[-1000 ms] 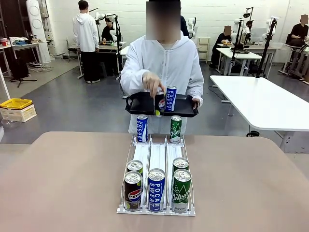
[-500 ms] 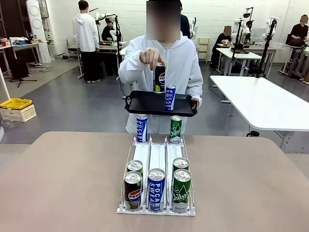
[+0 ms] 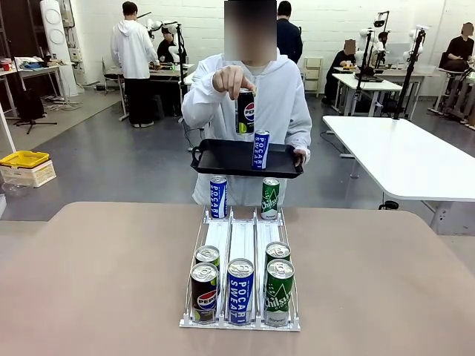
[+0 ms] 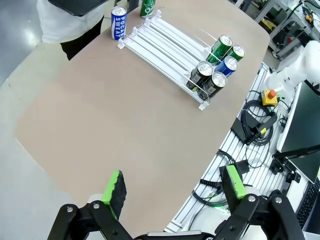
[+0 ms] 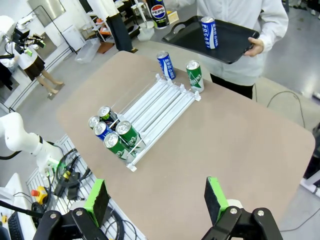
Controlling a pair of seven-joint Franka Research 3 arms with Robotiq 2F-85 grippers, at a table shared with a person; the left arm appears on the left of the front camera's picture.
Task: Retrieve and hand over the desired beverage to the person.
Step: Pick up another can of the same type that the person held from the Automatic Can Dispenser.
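The person (image 3: 252, 89) in a white hooded jacket stands at the table's far side, holding a black tray (image 3: 223, 158) in one hand. The other hand holds a Pepsi can (image 3: 245, 111) up at chest height. A blue Pocari Sweat can (image 3: 260, 150) stands on the tray. On the table a white wire rack (image 3: 241, 237) holds a Pepsi can (image 3: 204, 291), a Pocari can (image 3: 240, 291) and green cans (image 3: 279, 292) at its near end. A Pocari can (image 3: 217, 197) and a green can (image 3: 270, 197) stand at its far end. My left gripper (image 4: 175, 185) and right gripper (image 5: 156, 195) hang open, high above the table's near side.
The brown table (image 3: 96, 274) has bare room on both sides of the rack. Cables and an emergency stop button (image 4: 270, 94) lie past the table's near edge. A white table (image 3: 404, 156) stands at the back right, with other people farther off.
The person's hand has lifted the Pepsi can off the tray up to chest height. The cans in the rack have not moved.
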